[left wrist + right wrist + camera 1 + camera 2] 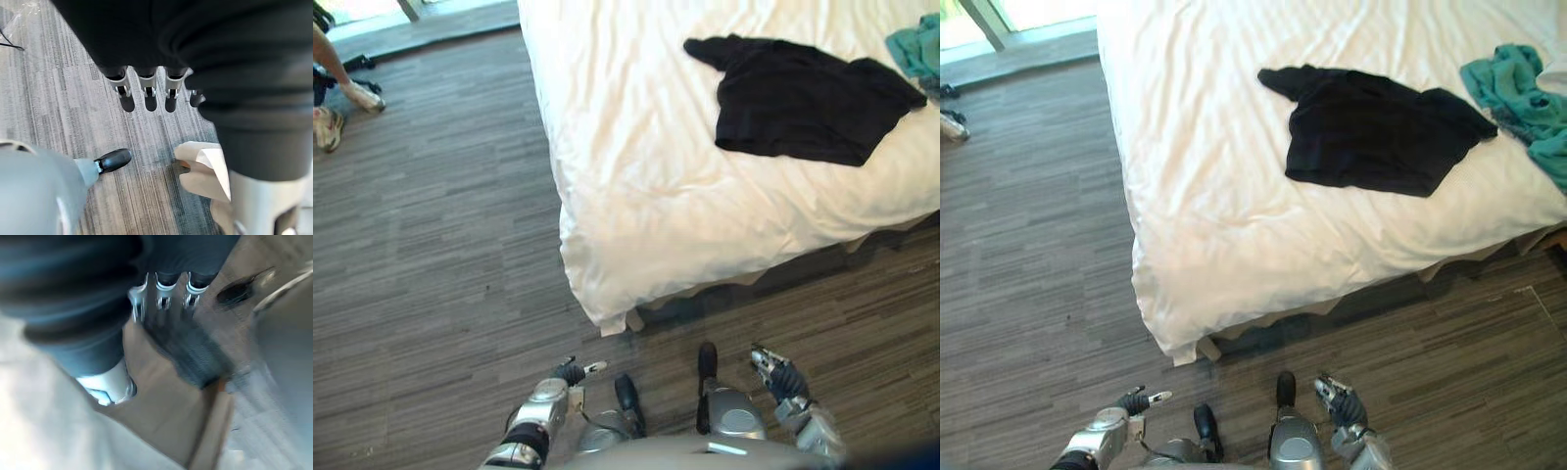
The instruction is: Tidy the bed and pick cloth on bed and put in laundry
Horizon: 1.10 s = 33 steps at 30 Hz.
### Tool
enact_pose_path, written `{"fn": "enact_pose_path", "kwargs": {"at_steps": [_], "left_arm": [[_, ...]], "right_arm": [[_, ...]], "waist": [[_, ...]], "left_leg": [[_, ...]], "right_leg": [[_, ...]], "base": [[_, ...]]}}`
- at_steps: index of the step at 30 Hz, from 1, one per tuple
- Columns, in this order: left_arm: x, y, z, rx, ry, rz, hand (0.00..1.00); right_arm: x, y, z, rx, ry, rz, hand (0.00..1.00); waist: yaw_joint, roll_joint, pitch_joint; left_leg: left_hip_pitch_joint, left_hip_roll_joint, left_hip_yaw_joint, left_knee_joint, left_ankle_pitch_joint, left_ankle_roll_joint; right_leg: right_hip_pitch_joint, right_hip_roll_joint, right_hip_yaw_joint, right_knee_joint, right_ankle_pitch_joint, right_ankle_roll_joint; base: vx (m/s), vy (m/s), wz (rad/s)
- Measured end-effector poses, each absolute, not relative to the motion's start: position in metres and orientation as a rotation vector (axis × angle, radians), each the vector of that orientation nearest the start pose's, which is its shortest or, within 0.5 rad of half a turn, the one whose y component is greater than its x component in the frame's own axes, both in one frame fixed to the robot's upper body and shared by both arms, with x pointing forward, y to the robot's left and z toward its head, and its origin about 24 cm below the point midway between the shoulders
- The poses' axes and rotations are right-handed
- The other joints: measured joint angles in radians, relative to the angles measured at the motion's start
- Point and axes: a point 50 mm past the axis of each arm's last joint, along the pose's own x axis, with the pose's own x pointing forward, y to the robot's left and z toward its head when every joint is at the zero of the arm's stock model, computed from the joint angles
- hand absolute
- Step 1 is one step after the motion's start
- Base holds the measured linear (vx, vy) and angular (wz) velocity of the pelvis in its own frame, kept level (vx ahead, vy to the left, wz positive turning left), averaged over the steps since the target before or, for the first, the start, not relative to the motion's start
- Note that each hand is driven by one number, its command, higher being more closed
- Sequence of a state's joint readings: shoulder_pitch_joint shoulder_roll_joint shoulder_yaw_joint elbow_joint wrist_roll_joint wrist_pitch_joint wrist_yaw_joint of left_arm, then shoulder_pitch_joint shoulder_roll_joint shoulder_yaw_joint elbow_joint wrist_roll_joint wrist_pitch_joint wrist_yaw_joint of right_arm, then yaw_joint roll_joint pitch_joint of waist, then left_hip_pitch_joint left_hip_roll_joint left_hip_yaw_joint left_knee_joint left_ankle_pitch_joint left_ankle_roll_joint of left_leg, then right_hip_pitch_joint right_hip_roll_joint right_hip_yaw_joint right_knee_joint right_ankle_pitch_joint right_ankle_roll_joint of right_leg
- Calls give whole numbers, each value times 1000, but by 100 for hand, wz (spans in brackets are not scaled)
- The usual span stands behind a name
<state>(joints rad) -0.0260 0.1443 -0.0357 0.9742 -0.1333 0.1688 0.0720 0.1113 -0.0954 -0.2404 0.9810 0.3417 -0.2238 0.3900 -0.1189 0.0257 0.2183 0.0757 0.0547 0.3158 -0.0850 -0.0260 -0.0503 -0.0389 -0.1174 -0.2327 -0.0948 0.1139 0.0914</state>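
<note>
Bed [636, 196]: covered in a white quilt, lightly creased, taking up the far and right part of the scene. Its near left corner hangs down close to the floor [431, 245].

Black cloth [803, 98]: lies spread flat on top of the quilt, on the right half of the bed, well back from the near edge. One sleeve-like part reaches out to the far left. No robot hand touches it.

Teal cloth [1518, 98]: lies bunched at the far right of the bed, just beside the right end of the black cloth. Whether the two touch cannot be told.

Left robot hand [570, 372]: hangs low over the wood-pattern floor, near and to the left of the bed's corner, well apart from both cloths. In the left wrist view its fingers [146, 93] hang straight in a row above bare floor. The hand is relaxed and holds nothing.

Right robot hand [775, 374]: also low over the floor, in front of the bed's near edge. Its fingers [166, 289] appear blurred in the right wrist view but look loosely extended, with nothing between them.

Person [342, 98]: a foot in a light shoe stands on the floor at the far left, well apart from the bed.
</note>
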Motion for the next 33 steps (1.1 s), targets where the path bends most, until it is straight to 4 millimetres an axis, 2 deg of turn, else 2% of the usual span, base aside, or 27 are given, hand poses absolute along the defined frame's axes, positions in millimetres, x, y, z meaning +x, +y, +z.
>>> {"fn": "enact_pose_path", "kwargs": {"at_steps": [5, 8, 11, 13, 14, 15, 16, 17, 18, 19, 22, 25, 27, 28, 30, 31, 33], "left_arm": [[113, 201, -157, 109, 1168, 164, 0], [103, 200, -159, 156, 1188, 146, 0], [104, 200, -158, 200, 1156, 171, 0], [103, 200, -158, 208, 1146, 191, 0], [104, 201, -158, 205, 1135, 201, 0], [104, 202, -157, 204, 1130, 206, 0], [107, 203, -156, 204, 1113, 221, 0], [108, 203, -156, 204, 1103, 228, 0], [107, 203, -156, 207, 1108, 229, 0], [103, 204, -157, 224, 1125, 233, 0], [93, 208, -161, 287, 1176, 179, 0], [96, 208, -160, 335, 1181, 97, 0], [97, 208, -161, 363, 1199, 59, 0], [96, 208, -161, 365, 1208, 57, 0], [92, 206, -163, 365, 1232, 52, 0], [90, 206, -163, 361, 1247, 58, 0], [91, 207, -163, 360, 1256, 66, 0]], "right_arm": [[98, -206, -150, 163, 912, -21, 0], [95, -201, -153, 118, 964, 16, 0], [91, -201, -156, 40, 1026, 75, 0], [93, -202, -156, -8, 1057, 104, 0], [94, -201, -157, -34, 1076, 119, 0], [95, -201, -157, -43, 1084, 121, 0], [98, -203, -158, -66, 1112, 130, 0], [103, -206, -158, -100, 1130, 144, 0], [106, -209, -157, -119, 1135, 142, 0], [109, -213, -156, -140, 1136, 125, 0], [101, -215, -158, -116, 1149, 65, 0], [97, -212, -160, -69, 1145, -10, 0], [91, -211, -161, -37, 1155, -76, 0], [90, -212, -161, -35, 1157, -85, 0], [90, -214, -161, -38, 1159, -97, 0], [93, -214, -160, -39, 1150, -98, 0], [88, -213, -162, -36, 1159, -98, 0]], "waist": [[2, -15, -29], [8, -30, -47], [27, -36, -64], [32, -37, -67], [50, -37, -69], [58, -40, -70], [72, -45, -79], [99, -27, -84], [108, -15, -82], [108, 3, -85], [83, -5, -90], [68, -18, -92], [64, -32, -92], [66, -26, -92], [66, -7, -92], [59, -3, -90], [48, -12, -93]], "left_leg": [[67, 1, 3, 1, -20, -5], [83, 2, 3, 2, -24, -5], [102, 3, 9, 4, -27, -6], [106, 9, 2, 55, -58, -4], [91, 7, -5, 116, -87, 0], [76, 5, -32, 155, -99, 9], [37, 2, -126, 229, -122, 24], [17, 6, -209, 274, -169, 17], [14, 13, -229, 282, -199, 10], [23, 21, -205, 289, -240, 9], [52, 12, -119, 300, -271, 11], [69, -2, -74, 285, -272, 14], [118, -2, -20, 247, -259, 24], [128, 2, -2, 240, -259, 23], [142, 26, 56, 229, -262, 18], [158, 42, 89, 231, -266, 11], [174, 42, 85, 262, -265, 12]], "right_leg": [[70, 2, -1, -1, -11, 8], [86, 3, -1, -1, -18, 6], [99, 5, 6, -1, -23, -2], [117, 10, 34, -1, -24, -3], [113, 12, 68, -1, -24, -4], [107, 12, 89, 0, -25, -6], [85, 16, 142, 0, -21, -6], [59, 29, 211, -1, -10, -14], [45, 45, 245, -3, -2, -11], [28, 63, 303, -6, 14, -7], [19, 62, 365, -7, 23, 1], [5, 56, 394, -7, 28, 3], [0, 57, 372, -7, 28, -5], [-1, 55, 343, -6, 24, -15], [-17, 54, 235, 39, 1, -58], [-57, 58, 162, 142, -14, -81], [-86, 76, 131, 222, 7, -59]], "base": [[26, -3, -4], [0, 0, 0], [-23, -24, -7], [-30, -14, -21], [-29, 3, -39], [-39, -54, -74], [-18, -72, -125], [-21, -73, -144], [-46, 8, -171], [-66, 35, -121], [-53, 81, -99], [-5, 74, -51], [35, 59, -60], [75, 42, -70], [119, 32, -72], [214, 12, -87], [218, -28, -102]]}}
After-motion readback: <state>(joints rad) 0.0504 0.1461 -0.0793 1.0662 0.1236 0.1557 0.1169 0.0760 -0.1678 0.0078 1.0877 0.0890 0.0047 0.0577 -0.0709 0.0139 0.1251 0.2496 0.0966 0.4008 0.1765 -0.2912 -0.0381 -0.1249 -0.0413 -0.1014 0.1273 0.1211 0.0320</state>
